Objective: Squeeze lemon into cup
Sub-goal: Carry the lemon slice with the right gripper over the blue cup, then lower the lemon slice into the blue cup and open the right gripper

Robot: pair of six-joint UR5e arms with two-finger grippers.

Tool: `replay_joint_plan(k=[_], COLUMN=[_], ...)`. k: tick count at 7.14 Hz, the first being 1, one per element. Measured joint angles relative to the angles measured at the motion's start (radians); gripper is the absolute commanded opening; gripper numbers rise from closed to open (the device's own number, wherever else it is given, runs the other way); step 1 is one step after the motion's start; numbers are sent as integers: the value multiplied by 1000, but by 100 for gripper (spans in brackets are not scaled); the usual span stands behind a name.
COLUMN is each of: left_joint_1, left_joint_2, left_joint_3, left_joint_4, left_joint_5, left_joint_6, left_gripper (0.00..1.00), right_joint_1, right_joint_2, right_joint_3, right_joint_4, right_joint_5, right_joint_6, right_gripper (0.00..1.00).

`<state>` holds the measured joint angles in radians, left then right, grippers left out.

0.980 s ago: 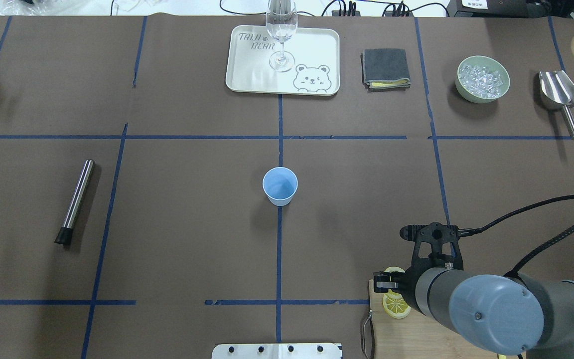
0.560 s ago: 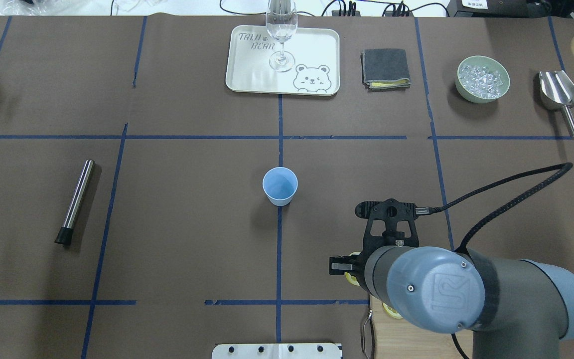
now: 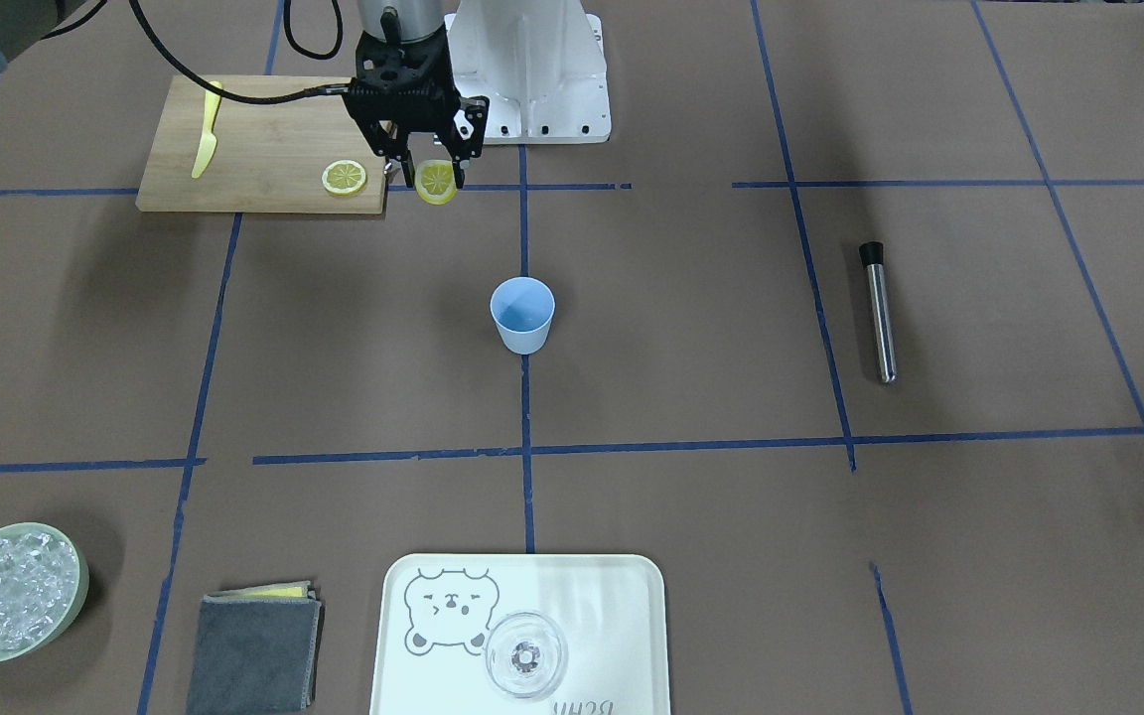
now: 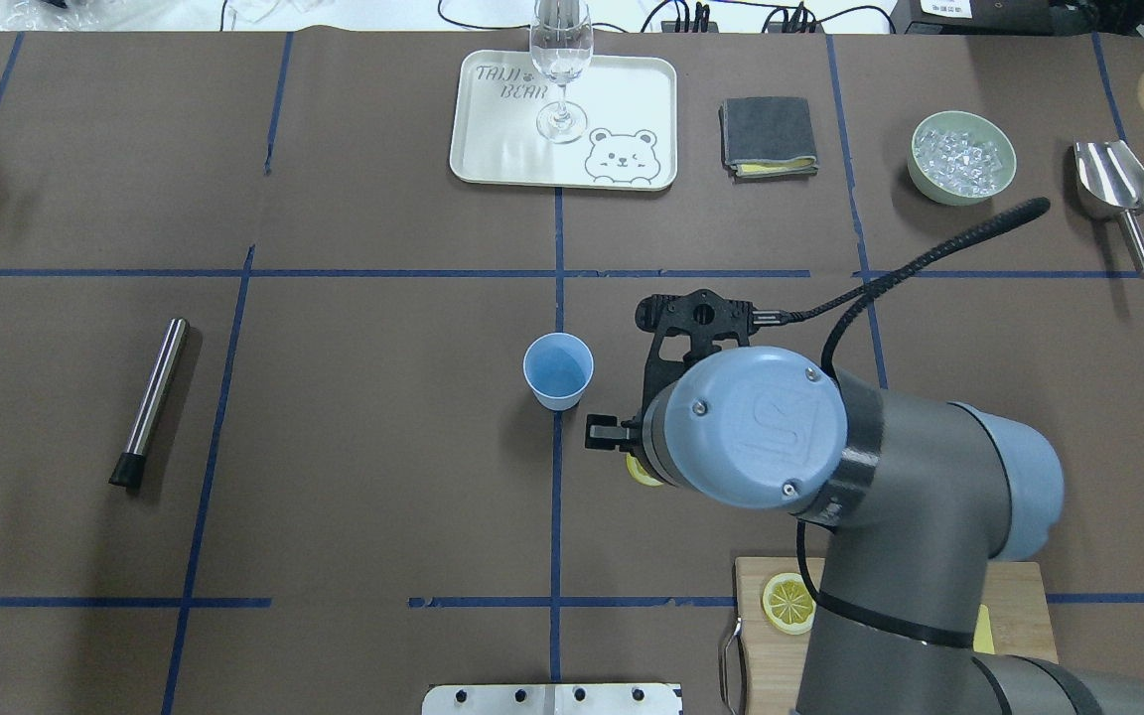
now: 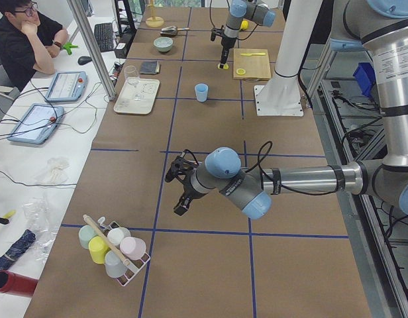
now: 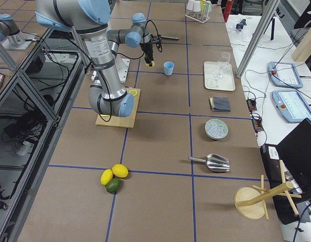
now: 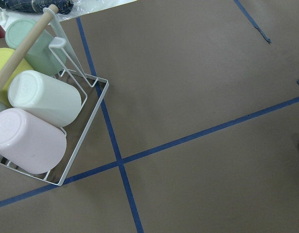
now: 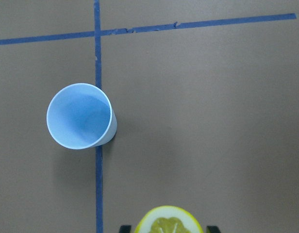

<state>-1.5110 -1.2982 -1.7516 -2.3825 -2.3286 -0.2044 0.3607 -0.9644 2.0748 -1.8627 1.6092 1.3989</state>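
Observation:
The light-blue cup (image 4: 558,369) stands upright at the table's middle; it also shows in the front view (image 3: 522,314) and the right wrist view (image 8: 80,115). My right gripper (image 3: 430,177) is shut on the lemon (image 3: 436,182), a thin slice held on edge above the table, right of the cup and nearer the robot. In the overhead view the wrist hides most of the lemon (image 4: 642,472). In the right wrist view the lemon (image 8: 169,222) sits at the bottom edge, off to the side of the cup. My left gripper (image 5: 181,189) shows only in the exterior left view; it is open.
A brighter slice (image 4: 788,603) and a yellow knife (image 3: 205,139) lie on the wooden board (image 3: 264,139). A tray (image 4: 493,149) with a glass (image 4: 560,70), a folded cloth (image 4: 769,136), a bowl of ice (image 4: 962,157), a scoop (image 4: 1116,189), a metal rod (image 4: 150,397).
My right arm has moved from the cutting board forward and left toward the cup, carrying the lemon slice. The other slice stays on the board. The cup has not moved.

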Motion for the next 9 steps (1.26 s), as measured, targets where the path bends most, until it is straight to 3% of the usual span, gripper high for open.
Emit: replay_joint_plan(k=[6,9], left_joint_1=[0,0], left_joint_2=[-1,-1], left_joint_3=[1,0], left_joint_4=[0,0], left_joint_5=[-2,-2], left_joint_6=[-1,-1], left_gripper=[100,100], right_joint_1=[89,92], right_joint_2=[261,272], right_joint_3=[-458,-500], right_joint_4=[194,210], right_joint_5=[23,42], right_joint_6=[-36,-41], right_gripper=[60,64])
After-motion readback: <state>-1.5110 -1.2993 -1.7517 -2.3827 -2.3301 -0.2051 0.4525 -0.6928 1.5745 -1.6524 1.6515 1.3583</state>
